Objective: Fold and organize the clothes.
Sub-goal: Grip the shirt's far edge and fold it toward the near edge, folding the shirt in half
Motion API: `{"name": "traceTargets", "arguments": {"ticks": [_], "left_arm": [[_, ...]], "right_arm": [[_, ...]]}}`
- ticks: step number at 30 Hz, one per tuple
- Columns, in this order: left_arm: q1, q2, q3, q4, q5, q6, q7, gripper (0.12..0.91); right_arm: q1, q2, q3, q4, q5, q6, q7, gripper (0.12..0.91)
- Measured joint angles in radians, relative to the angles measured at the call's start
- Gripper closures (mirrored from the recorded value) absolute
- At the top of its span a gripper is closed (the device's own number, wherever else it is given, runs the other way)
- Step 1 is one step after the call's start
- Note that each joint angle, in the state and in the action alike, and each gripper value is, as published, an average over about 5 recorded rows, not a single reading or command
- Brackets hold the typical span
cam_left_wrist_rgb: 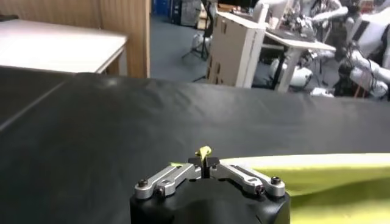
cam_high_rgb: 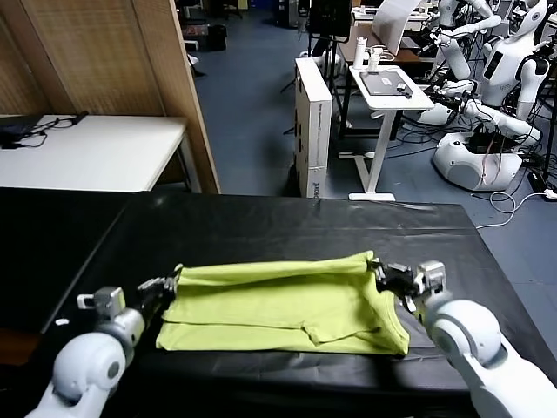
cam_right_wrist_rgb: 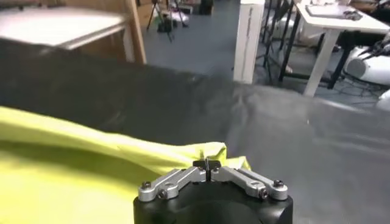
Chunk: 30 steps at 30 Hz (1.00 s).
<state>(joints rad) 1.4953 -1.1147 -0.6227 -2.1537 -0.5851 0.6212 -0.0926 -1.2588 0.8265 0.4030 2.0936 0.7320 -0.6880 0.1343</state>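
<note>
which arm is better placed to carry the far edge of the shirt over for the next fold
Neither alone. The left gripper is shut on the T-shirt's far left corner and the right gripper on its far right corner, so both are equally placed on the black table; probably they should move together.

So the count: one lime-green T-shirt (cam_high_rgb: 287, 300), two pincers, the left pincer (cam_high_rgb: 171, 285) and the right pincer (cam_high_rgb: 379, 270), one at each end of it. One black counter (cam_high_rgb: 261, 222) under them, and one white table (cam_high_rgb: 87, 152) off beyond the left pincer.
</note>
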Motion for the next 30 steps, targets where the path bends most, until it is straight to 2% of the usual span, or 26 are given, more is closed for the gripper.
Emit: {"name": "traceTargets", "arguments": {"ticks": [6,16,19,20,23,27,30], "left_arm": [[0.071,-0.023,-0.010,-0.035,0.036,0.001,0.004,0.841],[0.129,-0.050,-0.024,-0.039,0.063,-0.007,0.010,0.839],[0.137,-0.058,-0.025,-0.040,0.071,-0.004,0.005,0.788],[0.141,-0.061,-0.027,-0.043,0.074,-0.002,0.003,0.747],[0.156,-0.070,-0.038,-0.060,0.079,0.007,-0.008,0.578],[0.171,-0.081,-0.059,-0.086,0.079,0.013,-0.025,0.316],[0.163,-0.084,-0.071,-0.092,0.062,0.010,-0.033,0.175]], "right_arm": [[-0.114,-0.002,0.031,0.072,-0.024,-0.046,0.023,0.885],[-0.178,0.006,0.027,0.097,-0.038,-0.048,0.031,0.885],[-0.183,0.006,0.026,0.096,-0.034,-0.048,0.030,0.871],[-0.186,0.006,0.027,0.096,-0.031,-0.048,0.031,0.849],[-0.196,0.010,0.034,0.103,-0.012,-0.048,0.031,0.712],[-0.214,0.015,0.060,0.130,0.032,-0.049,0.033,0.450],[-0.219,0.021,0.089,0.152,0.056,-0.049,0.035,0.268]]}}
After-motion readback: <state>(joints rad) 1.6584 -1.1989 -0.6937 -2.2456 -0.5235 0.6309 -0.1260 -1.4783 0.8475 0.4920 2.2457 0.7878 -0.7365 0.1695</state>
